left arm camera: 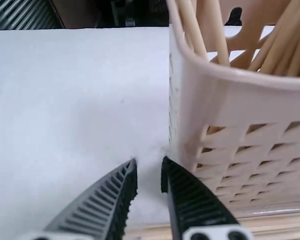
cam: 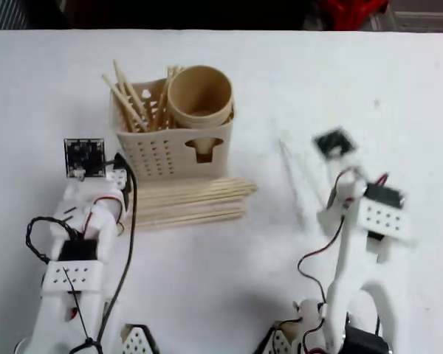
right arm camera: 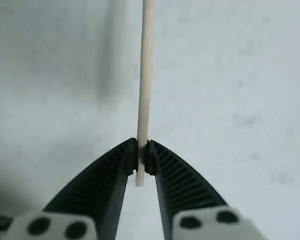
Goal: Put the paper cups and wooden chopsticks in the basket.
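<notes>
Right hand [right arm camera: 141, 152] pinches one chopstick [right arm camera: 146, 75] close to its end, over bare table [cam: 399, 88] between basket [cam: 170, 155] and right edge. Light, stiff, smooth stick; an end grip likely lets it pivot, so mid-length is safer. Left hand [left arm camera: 149, 172] narrow, empty, at the basket's corner. Loose chopsticks [cam: 192, 200] lie along its near wall.

White table [cam: 369, 74]: basket [cam: 162, 155], chopstick pile [cam: 192, 200] just beside.
</notes>
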You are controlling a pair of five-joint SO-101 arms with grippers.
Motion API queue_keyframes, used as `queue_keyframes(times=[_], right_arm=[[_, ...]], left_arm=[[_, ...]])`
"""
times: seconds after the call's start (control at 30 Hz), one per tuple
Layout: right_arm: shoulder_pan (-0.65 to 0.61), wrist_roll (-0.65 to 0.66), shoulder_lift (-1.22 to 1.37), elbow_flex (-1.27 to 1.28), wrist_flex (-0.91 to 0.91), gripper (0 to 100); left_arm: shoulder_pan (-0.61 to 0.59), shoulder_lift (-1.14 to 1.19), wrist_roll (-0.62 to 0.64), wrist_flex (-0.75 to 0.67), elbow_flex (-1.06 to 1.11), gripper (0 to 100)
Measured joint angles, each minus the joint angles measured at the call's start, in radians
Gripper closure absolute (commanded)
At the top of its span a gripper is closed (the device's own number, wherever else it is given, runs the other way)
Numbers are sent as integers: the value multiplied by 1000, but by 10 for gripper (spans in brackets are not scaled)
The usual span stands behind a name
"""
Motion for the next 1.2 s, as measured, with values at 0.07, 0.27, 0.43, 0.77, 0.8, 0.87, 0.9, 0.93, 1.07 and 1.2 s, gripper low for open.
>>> queue_keyframes(times=[0.07, 0.27, 0.43, 0.77, 0.8, 0.87, 0.9, 0.93, 1.07, 1.2], right_arm=[[-2, 9, 0, 60, -37, 823], [-2, 9, -2, 84, -60, 784], [-117, -18, 3, 31, -60, 793], [-347, -201, 210, -167, -212, 793], [-342, -201, 265, -183, -239, 793], [-327, -201, 382, -230, -276, 793], [-315, -203, 440, -261, -287, 793], [-301, -204, 502, -295, -292, 793], [-265, -206, 698, -420, -295, 863], [-242, -207, 758, -511, -249, 968]], left_arm=[[0, 0, 0, 0, 0, 901], [0, 0, 0, 0, 0, 901], [0, 0, 0, 0, 0, 901], [0, 0, 0, 0, 0, 902], [0, 0, 0, 0, 0, 902], [0, 0, 0, 0, 0, 902], [0, 0, 0, 0, 0, 902], [0, 0, 0, 0, 0, 902], [0, 0, 0, 0, 0, 902], [0, 0, 0, 0, 0, 902]])
